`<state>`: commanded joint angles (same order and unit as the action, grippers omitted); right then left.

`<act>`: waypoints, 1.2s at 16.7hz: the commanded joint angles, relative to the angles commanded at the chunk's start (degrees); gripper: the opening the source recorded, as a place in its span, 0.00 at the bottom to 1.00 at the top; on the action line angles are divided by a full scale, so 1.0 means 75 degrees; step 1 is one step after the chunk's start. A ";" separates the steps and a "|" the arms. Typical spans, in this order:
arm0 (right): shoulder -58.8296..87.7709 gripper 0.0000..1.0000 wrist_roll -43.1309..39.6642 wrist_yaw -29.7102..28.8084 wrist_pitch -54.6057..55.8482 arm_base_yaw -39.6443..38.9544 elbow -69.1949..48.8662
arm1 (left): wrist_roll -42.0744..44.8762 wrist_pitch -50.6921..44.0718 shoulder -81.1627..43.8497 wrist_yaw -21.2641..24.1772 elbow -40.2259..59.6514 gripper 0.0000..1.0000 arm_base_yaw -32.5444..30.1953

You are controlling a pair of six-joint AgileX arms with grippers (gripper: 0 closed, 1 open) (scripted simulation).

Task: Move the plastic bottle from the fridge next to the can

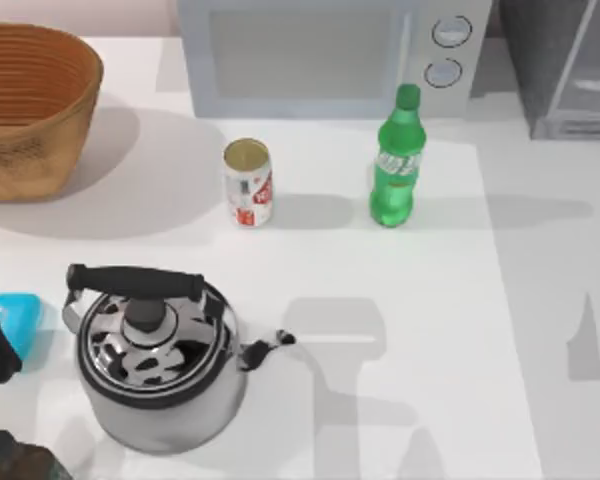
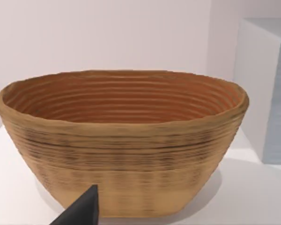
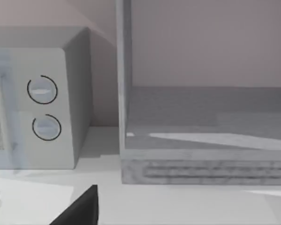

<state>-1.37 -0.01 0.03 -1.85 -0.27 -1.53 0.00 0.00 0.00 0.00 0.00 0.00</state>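
The plastic bottle (image 1: 396, 160) stands upright on the table (image 1: 430, 330), out of the fridge (image 1: 565, 70) and in front of the microwave (image 1: 330, 55), with the can (image 1: 248, 183) off to its left at about the same depth and a bare strip of table between them. We judge the carry to be largely done: the bottle is set down free, nothing of ours touching it, and it sits near the can, apart from it and not just beside it, so a closer placement may still be wanted. Our left gripper (image 2: 82, 211) shows as one dark fingertip low in the left wrist view, pointing at the woven basket (image 2: 122, 145), which lies straight ahead of that finger and well apart from the bottle; we take this arm to be parked at the table's left edge. Our right gripper (image 3: 82, 208) likewise shows as one dark fingertip in the right wrist view, with the fridge's open, bare shelf ahead of it and the microwave's two knobs (image 3: 43, 108) to the side of the finger. We cannot tell for either gripper whether its fingers stand apart or together. The kettle (image 1: 155, 360) sits toward the near left, clear of the bottle and the can, so it does not crowd the spot beside the can.
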 joint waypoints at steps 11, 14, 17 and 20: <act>-0.3388 1.00 -0.0083 0.0004 -0.6072 0.0029 -0.2787 | 0.0000 0.0000 0.0000 0.0000 0.0000 1.00 0.0000; -0.4423 1.00 -0.0086 -0.0001 -0.8089 0.0045 -0.3635 | 0.0000 0.0000 0.0000 0.0000 0.0000 1.00 0.0000; -0.5263 1.00 -0.0084 -0.0002 -0.9717 0.0056 -0.4323 | 0.0000 0.0000 0.0000 0.0000 0.0000 1.00 0.0000; -0.5798 1.00 -0.0082 -0.0002 -1.0696 0.0062 -0.4762 | 0.0000 0.0000 0.0000 0.0000 0.0000 1.00 0.0000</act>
<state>-44.85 -0.62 0.01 -82.06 0.20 -37.24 0.00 0.00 0.00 0.00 0.00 0.00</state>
